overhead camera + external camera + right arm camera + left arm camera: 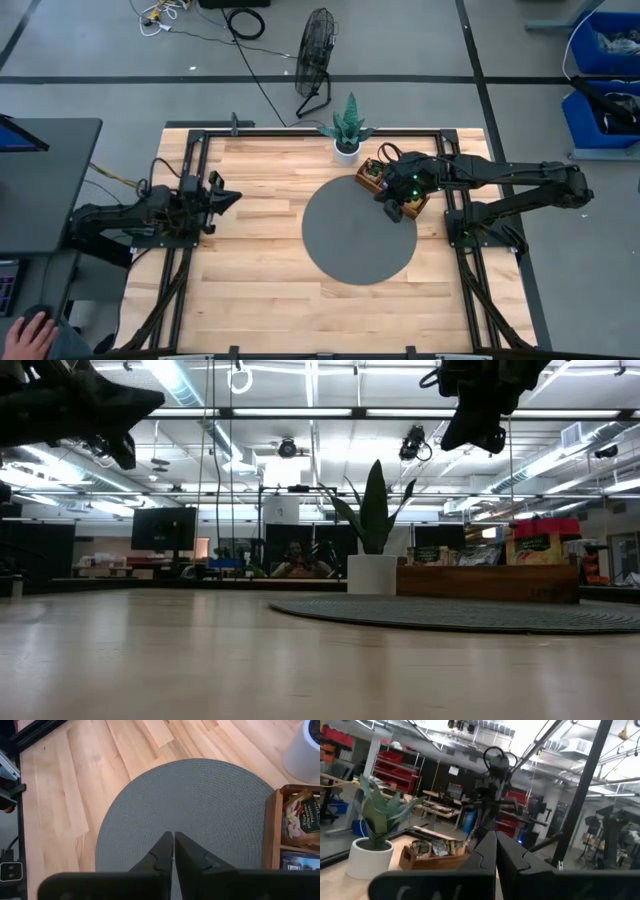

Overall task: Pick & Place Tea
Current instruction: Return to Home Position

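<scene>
The tea sachets [301,816] stand in a long brown wooden tray [389,191] at the far right edge of a round grey mat [358,232]. They show as a pale-and-dark one and a blue one [299,862] in the right wrist view. In the low view they stick up above the tray wall [538,547]. My right gripper [173,837] is shut and empty, held high beside the tray over the mat's right part [393,207]. My left gripper [496,841] is shut and empty, raised over the table's left side [224,195].
A potted plant in a white pot [347,134] stands at the far edge, just left of the tray. Black frame rails [190,180] run along both sides of the wooden table. A person's hand [30,330] shows off the table's near left corner.
</scene>
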